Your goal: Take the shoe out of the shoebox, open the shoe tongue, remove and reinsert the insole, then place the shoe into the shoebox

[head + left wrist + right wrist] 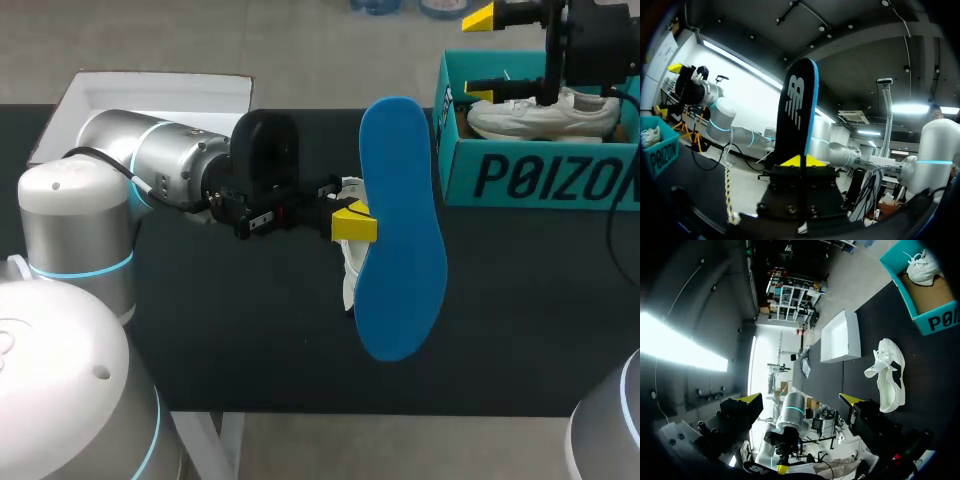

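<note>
My left gripper (352, 222) is shut on the edge of a blue insole (402, 230), holding it up above the black table. In the left wrist view the insole (799, 105) stands upright between the yellow tips, its black face showing. A white shoe (350, 275) lies on the table under the insole, mostly hidden; the right wrist view shows this shoe (890, 375) whole, tongue pulled up. My right gripper (480, 55) hangs open above the teal shoebox (540, 178), empty. A second white shoe (545, 115) lies in the box.
The white box lid (160, 98) lies at the table's far left, behind my left arm. The shoebox (940, 320) stands at the far right corner, the lid (840, 337) further along the same edge.
</note>
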### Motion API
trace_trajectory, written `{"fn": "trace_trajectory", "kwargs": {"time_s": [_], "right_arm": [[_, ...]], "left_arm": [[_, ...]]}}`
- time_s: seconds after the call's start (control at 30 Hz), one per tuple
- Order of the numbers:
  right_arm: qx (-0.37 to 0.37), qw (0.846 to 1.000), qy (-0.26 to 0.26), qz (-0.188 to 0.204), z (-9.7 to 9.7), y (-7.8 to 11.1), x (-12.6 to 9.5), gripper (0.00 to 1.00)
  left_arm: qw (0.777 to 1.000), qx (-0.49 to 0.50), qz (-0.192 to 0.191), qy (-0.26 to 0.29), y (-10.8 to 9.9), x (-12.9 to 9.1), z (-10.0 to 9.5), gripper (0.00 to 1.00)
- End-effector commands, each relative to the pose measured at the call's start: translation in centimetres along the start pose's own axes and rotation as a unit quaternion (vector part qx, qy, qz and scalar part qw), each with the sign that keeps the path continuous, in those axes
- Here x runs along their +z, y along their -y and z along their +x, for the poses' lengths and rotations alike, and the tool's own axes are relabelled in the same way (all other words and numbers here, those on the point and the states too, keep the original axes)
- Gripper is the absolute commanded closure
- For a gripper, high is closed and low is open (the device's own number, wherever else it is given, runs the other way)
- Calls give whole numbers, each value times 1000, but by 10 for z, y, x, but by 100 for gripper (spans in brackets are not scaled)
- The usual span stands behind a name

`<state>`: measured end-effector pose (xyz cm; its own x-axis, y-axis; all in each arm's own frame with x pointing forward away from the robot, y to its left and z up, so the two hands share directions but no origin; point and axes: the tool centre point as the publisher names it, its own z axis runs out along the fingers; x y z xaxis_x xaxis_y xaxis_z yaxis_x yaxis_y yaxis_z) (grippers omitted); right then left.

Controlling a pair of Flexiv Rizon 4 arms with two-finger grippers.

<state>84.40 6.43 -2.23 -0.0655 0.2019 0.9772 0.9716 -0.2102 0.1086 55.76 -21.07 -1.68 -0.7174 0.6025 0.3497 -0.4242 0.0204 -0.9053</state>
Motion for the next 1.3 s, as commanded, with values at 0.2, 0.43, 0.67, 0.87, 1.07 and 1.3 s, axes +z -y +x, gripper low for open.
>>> {"fn": "trace_trajectory", "kwargs": {"time_s": [0.2, 0.43, 0.67, 0.87, 1.07, 1.3], "right_arm": [[3, 999, -38, 9, -9, -8, 9, 0], [8, 999, -47, 22, -5, -8, 5, 0], [8, 999, -47, 22, -5, -8, 5, 0], [8, 999, -47, 22, -5, -8, 5, 0], [8, 999, -47, 22, -5, -8, 5, 0], [8, 999, -47, 22, -5, -8, 5, 0]], "left_arm": [[1000, 0, 1, -1, -1, 0, -1, 100], [1000, 0, 1, -1, -1, 0, -1, 100], [1000, 9, -15, -13, 3, -2, -3, 100], [968, 114, -224, -22, 19, -29, -19, 100], [932, 174, -316, -1, 33, -53, -28, 100], [932, 174, -316, -1, 33, -53, -28, 100]]}}
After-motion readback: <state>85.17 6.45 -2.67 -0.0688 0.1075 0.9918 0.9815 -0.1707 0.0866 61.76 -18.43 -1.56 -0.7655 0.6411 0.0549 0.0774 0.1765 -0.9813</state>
